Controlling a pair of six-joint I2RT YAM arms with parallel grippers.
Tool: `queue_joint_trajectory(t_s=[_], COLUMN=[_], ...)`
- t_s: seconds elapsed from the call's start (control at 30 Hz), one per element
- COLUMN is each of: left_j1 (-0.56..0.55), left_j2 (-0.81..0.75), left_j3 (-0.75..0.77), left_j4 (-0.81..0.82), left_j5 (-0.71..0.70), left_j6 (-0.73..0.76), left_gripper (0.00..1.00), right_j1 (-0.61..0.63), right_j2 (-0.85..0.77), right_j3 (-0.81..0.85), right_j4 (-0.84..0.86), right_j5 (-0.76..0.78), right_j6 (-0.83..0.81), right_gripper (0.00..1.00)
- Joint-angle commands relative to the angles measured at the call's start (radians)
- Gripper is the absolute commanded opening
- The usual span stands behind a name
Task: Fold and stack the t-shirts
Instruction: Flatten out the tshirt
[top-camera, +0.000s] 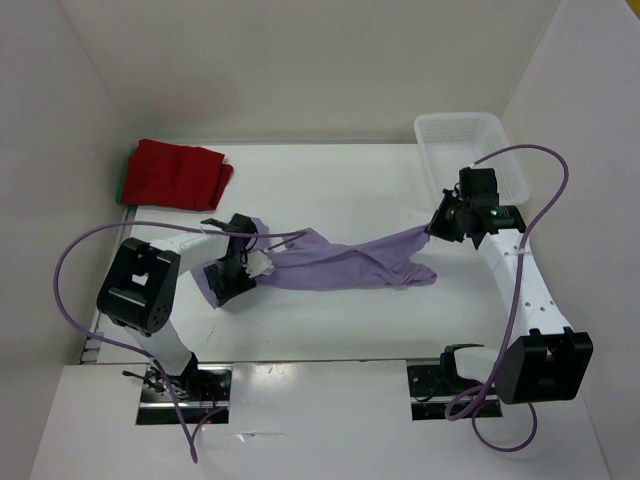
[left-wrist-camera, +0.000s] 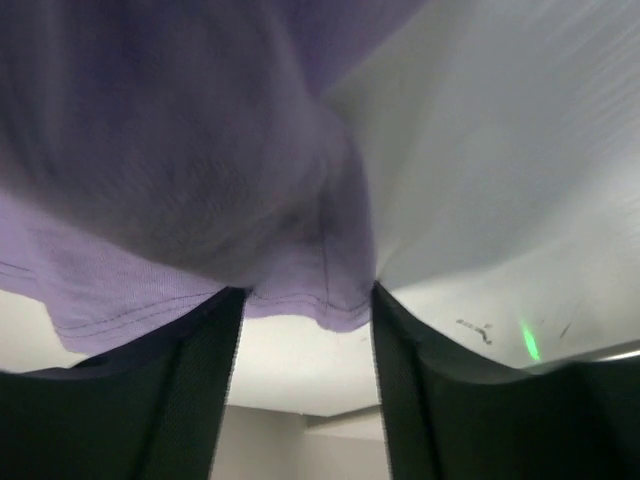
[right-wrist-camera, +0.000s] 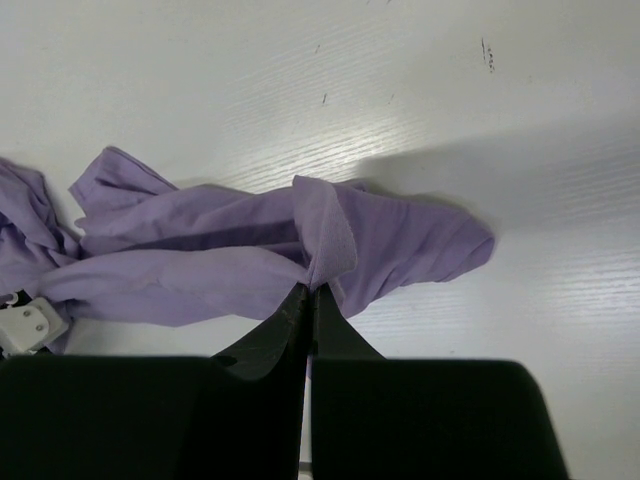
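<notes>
the step in hand is judged to be the spreading of the lavender t-shirt ahead of folding. the garment is lying bunched and twisted across the middle of the table, stretching from one gripper to the other. the right gripper is clamping a fold at the garment's right end, its jaws pressing together on the cloth. the left gripper is sitting at the left end with its fingers standing apart; a hemmed edge is hanging in the gap between them, and nothing is showing it as pinched. the next move is judged to be calling for the left gripper to close on that hem, and then for both arms to draw apart so that the cloth is lying flat and untwisted before any fold. count: one lavender t-shirt, in work; one dark red t-shirt, lying folded at the far left corner; one green t-shirt, showing only as a thin edge beneath the red one; one white basket, at the far right; two grippers.
</notes>
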Motion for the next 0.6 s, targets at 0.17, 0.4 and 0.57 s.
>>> queue_joint_trajectory(t_s=[0.17, 0.4, 0.57], left_j1=[0.084, 0.113, 0.141], left_j2=[0.108, -0.077, -0.412], left_j3=[-0.033, 0.033, 0.291], left_j4=[0.126, 0.084, -0.022], left_j5=[0.054, 0.132, 0.098], left_j6=[-0.008, -0.008, 0.039], left_gripper=[0.29, 0.0, 0.0], right_j1=[-0.01, -0.01, -0.01], right_j2=[-0.036, -0.047, -0.067], right_j3=[0.041, 0.096, 0.344], right_j4=[0.006, -0.022, -0.121], right_j5=[0.013, 0.002, 0.077], right_j6=[-0.025, -0.025, -0.058], right_gripper=[0.0, 0.0, 0.0])
